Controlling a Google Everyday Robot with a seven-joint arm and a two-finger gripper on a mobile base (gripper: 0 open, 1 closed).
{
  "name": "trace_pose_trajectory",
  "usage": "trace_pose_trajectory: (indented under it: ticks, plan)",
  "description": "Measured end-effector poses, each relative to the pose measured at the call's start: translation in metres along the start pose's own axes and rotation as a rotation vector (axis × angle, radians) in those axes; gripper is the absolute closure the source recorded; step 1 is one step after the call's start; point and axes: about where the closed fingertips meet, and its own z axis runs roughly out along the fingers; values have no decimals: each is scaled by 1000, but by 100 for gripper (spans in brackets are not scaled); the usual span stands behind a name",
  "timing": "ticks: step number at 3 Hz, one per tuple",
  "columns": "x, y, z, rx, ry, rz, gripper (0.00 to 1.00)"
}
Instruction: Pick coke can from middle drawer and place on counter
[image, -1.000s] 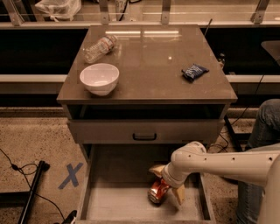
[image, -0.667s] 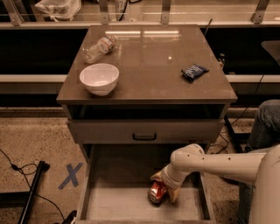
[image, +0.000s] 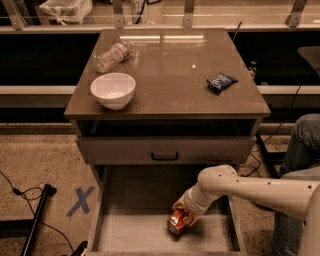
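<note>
Looking down from the front, we see the middle drawer (image: 135, 231) standing open toward us. Above the drawer, the counter (image: 170, 75) carries a white bowl (image: 113, 90) over the drawer's left side, a clear plastic bottle (image: 114, 54) lying farther back, and a dark blue packet (image: 222, 81) over the drawer's right side. A closed drawer front (image: 125, 150) with a dark handle sits directly above the drawer's back edge. Beyond the drawer's left wall, a blue X (image: 80, 201) marks the floor. A white arm (image: 250, 187) crosses the drawer's right wall. Its gripper (image: 182, 215) is in the drawer's front right part, closing around the tilted coke can (image: 177, 223); whether the can touches the drawer floor we cannot tell.
</note>
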Motion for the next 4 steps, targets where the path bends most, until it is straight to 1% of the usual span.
trace_pose_trajectory:
  ticks: [1,2,3,4]
  plan:
    - [-17,-18,-53,194,-62,-26,100]
    - [-41,-26,-123,360,-23,-66,100]
    - [-60,-45,-210,470,15,-125,100]
    - [-79,-70,-286,508,60,-187,100]
